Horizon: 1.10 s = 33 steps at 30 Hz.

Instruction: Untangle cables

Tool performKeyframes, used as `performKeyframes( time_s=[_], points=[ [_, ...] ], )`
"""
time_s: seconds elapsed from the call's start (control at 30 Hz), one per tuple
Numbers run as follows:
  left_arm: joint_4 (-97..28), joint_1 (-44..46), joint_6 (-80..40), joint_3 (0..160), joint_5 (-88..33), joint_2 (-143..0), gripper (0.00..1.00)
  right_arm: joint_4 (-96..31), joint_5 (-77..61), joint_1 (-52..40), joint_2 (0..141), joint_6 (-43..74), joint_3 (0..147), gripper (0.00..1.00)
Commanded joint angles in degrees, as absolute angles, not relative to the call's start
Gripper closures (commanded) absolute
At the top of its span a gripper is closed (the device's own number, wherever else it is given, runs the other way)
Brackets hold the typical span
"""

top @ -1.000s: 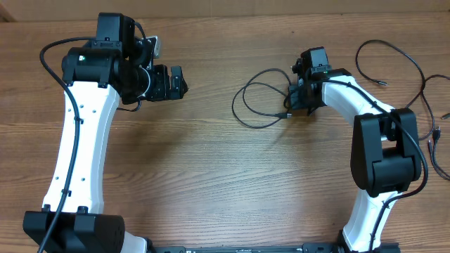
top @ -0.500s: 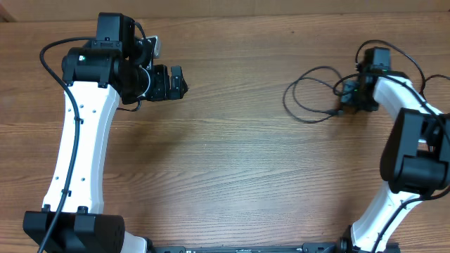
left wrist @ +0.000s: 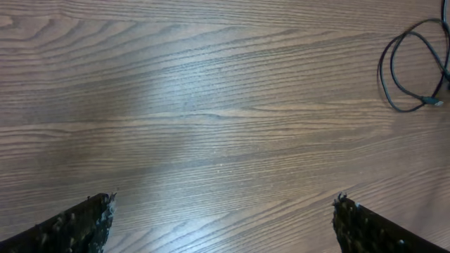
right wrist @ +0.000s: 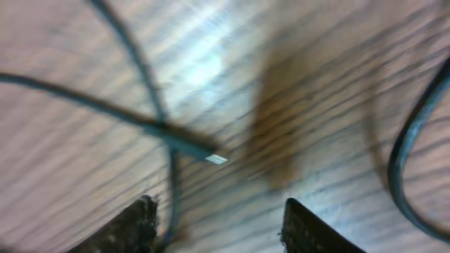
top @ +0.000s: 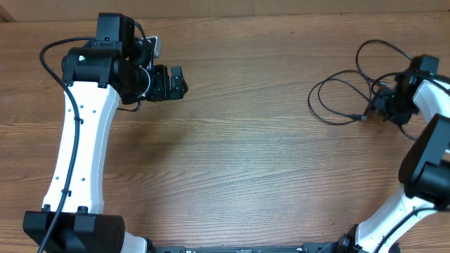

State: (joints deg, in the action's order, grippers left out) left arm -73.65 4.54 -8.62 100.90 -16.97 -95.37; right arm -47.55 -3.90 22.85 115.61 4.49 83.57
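Observation:
Thin black cables lie on the wooden table at the far right. One cable (top: 323, 119) makes loose loops left of my right gripper (top: 385, 107), with its plug (top: 361, 117) near the fingers. Another cable (top: 360, 60) loops behind it. In the blurred right wrist view my right gripper (right wrist: 218, 211) has its fingers apart; a cable strand (right wrist: 126, 43) runs down just inside the left finger, and a plug tip (right wrist: 213, 157) lies ahead. My left gripper (top: 179, 82) is open and empty at the back left; its wrist view (left wrist: 221, 204) shows the cable loops (left wrist: 381, 70) far off.
A thicker dark cord (right wrist: 404, 154) curves at the right edge of the right wrist view. The table's right edge is close to my right arm (top: 429, 161). Bare wood (top: 239, 154) lies between the two arms.
My right gripper has swept to the right across the table, and the looped cable moved right with it, toward the other cable. The left arm has not moved.

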Motion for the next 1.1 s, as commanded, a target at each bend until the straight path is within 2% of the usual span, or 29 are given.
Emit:
performKeyframes(
  time_s=[0.0, 0.07, 0.13, 0.33, 1.07],
  points=[
    [-73.5, 5.1, -7.9, 102.1, -17.4, -94.4, 0.0, -47.3, -4.6, 20.3, 102.5, 4.5, 85.4, 0.38],
    [-73.5, 5.1, -7.9, 102.1, -17.4, -94.4, 0.0, -47.5, -4.6, 18.5, 96.5, 4.7, 85.4, 0.27],
    [-73.5, 5.1, -7.9, 102.1, -17.4, -94.4, 0.0, -47.7, -4.6, 16.3, 91.2, 4.7, 85.4, 0.0],
    [-73.5, 5.0, -7.9, 102.1, -17.4, -94.4, 0.0, -50.5, -4.6, 10.5, 84.7, 4.7, 85.4, 0.0],
    [-73.5, 5.0, -7.9, 102.1, -17.4, -94.4, 0.0, -50.5, -4.6, 10.5, 84.9, 4.7, 85.4, 0.0]
  ],
)
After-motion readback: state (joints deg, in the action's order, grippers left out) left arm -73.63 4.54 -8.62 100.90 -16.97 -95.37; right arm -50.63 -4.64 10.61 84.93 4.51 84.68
